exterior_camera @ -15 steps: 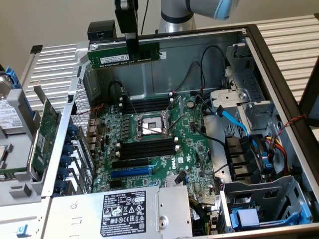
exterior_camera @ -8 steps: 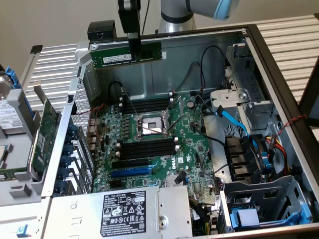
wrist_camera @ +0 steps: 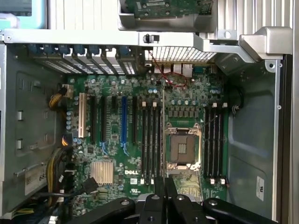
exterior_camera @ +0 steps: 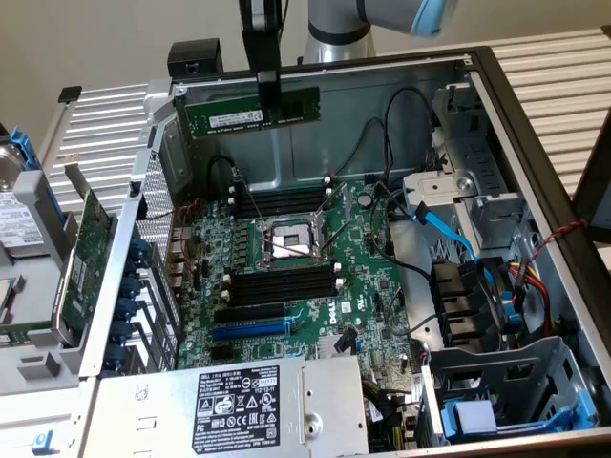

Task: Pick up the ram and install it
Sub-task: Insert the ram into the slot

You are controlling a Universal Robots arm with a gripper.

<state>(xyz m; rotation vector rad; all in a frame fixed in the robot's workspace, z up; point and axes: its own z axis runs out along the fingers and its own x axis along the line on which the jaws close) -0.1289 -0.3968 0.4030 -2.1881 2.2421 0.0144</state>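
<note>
I hold the ram [exterior_camera: 224, 119] pinched in my closed claw [exterior_camera: 270, 113] above the far side of the motherboard [exterior_camera: 368, 286]; a tilted stick may miss the memory slots [exterior_camera: 282, 283].

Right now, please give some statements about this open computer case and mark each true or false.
The fingers are shut on the long, thin green ram stick with a white label. True.
The ram stick sits in a slot. False: it hangs above the green motherboard.
The long black memory slots beside the square processor socket are empty. True.
The larger green expansion card is plugged into the motherboard. False: it stands outside the case, at the exterior view's left.
</note>
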